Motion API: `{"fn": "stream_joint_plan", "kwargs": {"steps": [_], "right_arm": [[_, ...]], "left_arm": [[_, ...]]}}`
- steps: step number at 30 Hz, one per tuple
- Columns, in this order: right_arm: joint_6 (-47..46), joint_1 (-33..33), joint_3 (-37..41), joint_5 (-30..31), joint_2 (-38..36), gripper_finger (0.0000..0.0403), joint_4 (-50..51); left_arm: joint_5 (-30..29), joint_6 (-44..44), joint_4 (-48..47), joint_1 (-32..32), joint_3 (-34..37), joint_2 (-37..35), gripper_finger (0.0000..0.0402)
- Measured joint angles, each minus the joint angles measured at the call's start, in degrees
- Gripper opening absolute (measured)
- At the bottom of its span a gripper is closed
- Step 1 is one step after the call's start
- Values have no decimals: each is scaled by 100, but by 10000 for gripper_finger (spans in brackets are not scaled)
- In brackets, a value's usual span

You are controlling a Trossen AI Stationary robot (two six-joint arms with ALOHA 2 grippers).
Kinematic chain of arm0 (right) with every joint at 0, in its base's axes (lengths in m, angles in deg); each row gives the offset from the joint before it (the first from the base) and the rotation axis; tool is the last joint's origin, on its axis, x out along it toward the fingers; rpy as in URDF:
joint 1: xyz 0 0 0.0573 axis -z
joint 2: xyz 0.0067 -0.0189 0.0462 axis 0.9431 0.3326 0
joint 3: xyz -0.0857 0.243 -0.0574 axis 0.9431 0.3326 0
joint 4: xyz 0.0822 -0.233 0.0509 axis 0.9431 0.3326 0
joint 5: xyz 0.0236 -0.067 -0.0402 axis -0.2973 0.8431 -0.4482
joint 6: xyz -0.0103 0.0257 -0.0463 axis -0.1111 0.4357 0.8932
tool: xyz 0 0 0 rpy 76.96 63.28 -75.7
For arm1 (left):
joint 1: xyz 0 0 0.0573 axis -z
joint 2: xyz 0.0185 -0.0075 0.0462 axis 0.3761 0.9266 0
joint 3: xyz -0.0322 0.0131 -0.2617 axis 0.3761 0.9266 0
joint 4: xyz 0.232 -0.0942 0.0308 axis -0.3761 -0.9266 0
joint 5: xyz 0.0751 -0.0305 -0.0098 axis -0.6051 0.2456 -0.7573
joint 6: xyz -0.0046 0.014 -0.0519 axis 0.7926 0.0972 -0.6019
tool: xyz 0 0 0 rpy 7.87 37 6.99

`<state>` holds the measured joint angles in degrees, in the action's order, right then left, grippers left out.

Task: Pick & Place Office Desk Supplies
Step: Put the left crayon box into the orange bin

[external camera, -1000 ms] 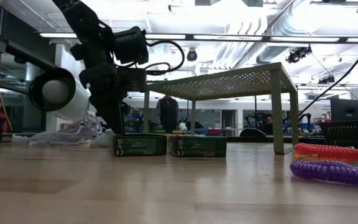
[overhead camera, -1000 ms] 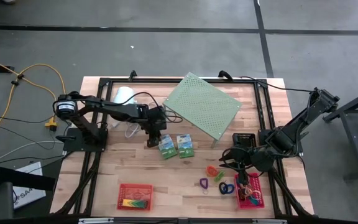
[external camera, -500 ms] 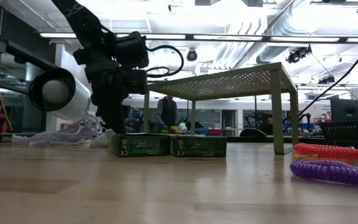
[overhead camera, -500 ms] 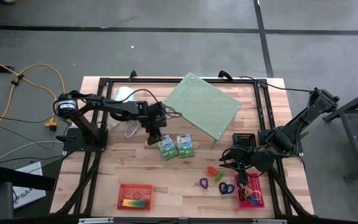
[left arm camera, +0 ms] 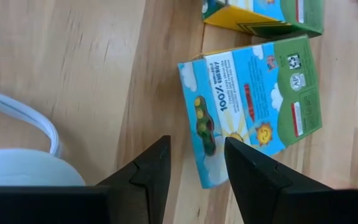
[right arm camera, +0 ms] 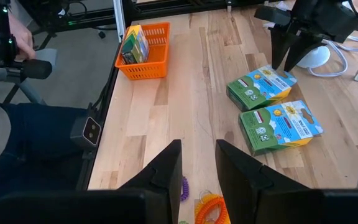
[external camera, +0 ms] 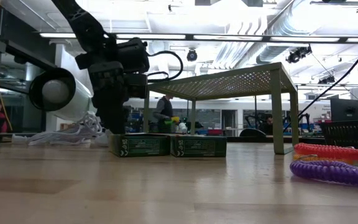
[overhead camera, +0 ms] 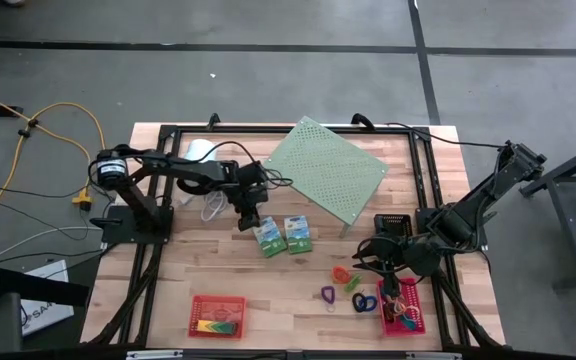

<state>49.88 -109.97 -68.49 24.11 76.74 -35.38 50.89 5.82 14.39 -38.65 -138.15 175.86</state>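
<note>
Two green-white boxes lie flat side by side mid-table, the left box [overhead camera: 266,237] [external camera: 138,145] and the right box [overhead camera: 298,233] [external camera: 197,145]. My left gripper [overhead camera: 251,218] [left arm camera: 196,165] points down, open, over the left box's far-left edge [left arm camera: 194,134], one finger above the box and one above bare wood. My right gripper [overhead camera: 376,260] [right arm camera: 197,158] hovers open and empty above the coiled loops [overhead camera: 343,276] [right arm camera: 211,210]. The red basket [overhead camera: 217,314] [right arm camera: 143,53] holds a small box. The pink basket [overhead camera: 400,310] holds small items, and the black basket [overhead camera: 392,225] stands beside the shelf. My left gripper straddles the left box's far-left edge [left arm camera: 194,134] from above, fingers pointing down. The box lies flat on the table. Whether either finger touches it, I cannot tell.
The pale green perforated shelf [overhead camera: 325,170] [external camera: 229,81] stands just beyond the boxes. A white cylinder [overhead camera: 198,155] [external camera: 58,90] with its cord [left arm camera: 17,106] lies to the left gripper's far left. Bare wood [overhead camera: 298,300] lies between the red basket and the coils. A person sits beyond the table edge [right arm camera: 17,124].
My left gripper has turned a little above the left box. The left box has moved a little, so it now lies against the right box. The right arm has kept still.
</note>
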Motion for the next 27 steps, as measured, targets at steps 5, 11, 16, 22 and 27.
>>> {"fn": "stream_joint_plan", "kwargs": {"steps": [5, 11, 16, 22, 27], "right_arm": [[0, 2, 0, 0, 0, 86, 2], [0, 2, -2, 0, 0, 86, 2], [0, 1, 0, 0, 0, 86, 2], [0, 0, 0, 0, 0, 86, 2], [0, 0, 0, 0, 0, 86, 0]], "left_arm": [[89, -11, 68, 32, 0, 19, 144], [198, -110, 62, 51, 0, 19, 144], [211, -161, 57, 139, 0, 19, 144], [283, -253, 32, 187, 0, 19, 144], [511, -310, 22, 186, 0, 19, 144]]}}
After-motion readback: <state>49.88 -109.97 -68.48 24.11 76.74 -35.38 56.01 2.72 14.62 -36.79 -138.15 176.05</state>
